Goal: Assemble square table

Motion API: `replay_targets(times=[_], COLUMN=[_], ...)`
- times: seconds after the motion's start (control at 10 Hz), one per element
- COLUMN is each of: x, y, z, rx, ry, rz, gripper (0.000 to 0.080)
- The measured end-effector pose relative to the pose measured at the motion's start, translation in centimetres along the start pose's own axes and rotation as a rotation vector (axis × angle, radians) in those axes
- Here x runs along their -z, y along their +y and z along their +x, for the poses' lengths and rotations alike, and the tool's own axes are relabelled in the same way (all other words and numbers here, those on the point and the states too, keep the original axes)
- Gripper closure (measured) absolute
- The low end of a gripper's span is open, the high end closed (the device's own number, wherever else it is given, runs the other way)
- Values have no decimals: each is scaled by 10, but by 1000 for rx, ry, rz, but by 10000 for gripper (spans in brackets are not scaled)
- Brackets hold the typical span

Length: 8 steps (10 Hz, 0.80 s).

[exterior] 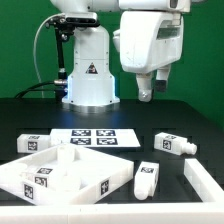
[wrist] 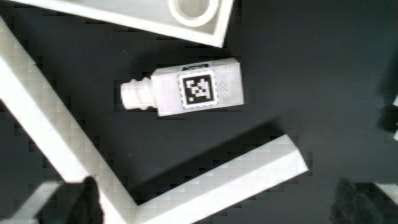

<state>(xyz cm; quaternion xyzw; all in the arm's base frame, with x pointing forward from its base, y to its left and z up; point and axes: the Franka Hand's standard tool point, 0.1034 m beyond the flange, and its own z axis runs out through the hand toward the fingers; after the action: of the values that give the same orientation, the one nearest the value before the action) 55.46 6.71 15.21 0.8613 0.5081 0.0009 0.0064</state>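
The main risk, as I judge it, is a poor grasp on the small white plastic block leg with a black-and-white square tag (wrist: pixel 192 88), which lies on its side on the black table (wrist: pixel 302 60) below the wrist camera. It sits askew to the line between the two dark fingertips (wrist: pixel 63 200), so a straight descent without a turn of the wrist could catch it by its corners and spin or shove it away. It is also hemmed in. A white L-shaped bar (wrist: pixel 196 178) lies near one side, and what looks like a corner of the large flat white square table top (wrist: pixel 199 12), with a round socket, lies near the other, so a widely spread finger could land on either. (I cannot say for certain which loose leg of the exterior view this is; the near one (exterior: pixel 147 178), just beside the top's corner, seems likeliest.) The two-finger gripper (exterior: pixel 148 95) hangs high above the table, to the exterior view's right of the big white robot base (exterior: pixel 88 75). It points straight down, well apart from every part, and its jaws stand wide with nothing between them. In the exterior view the square table top lies near, at the left, with the marker board (exterior: pixel 93 138) just beyond it.
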Motion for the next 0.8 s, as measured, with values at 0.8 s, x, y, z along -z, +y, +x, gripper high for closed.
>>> replay_targets(times=[0.8], x=[-1], y=[0], z=[0], rx=[-1], ry=[-1], rz=[2], gripper=[150])
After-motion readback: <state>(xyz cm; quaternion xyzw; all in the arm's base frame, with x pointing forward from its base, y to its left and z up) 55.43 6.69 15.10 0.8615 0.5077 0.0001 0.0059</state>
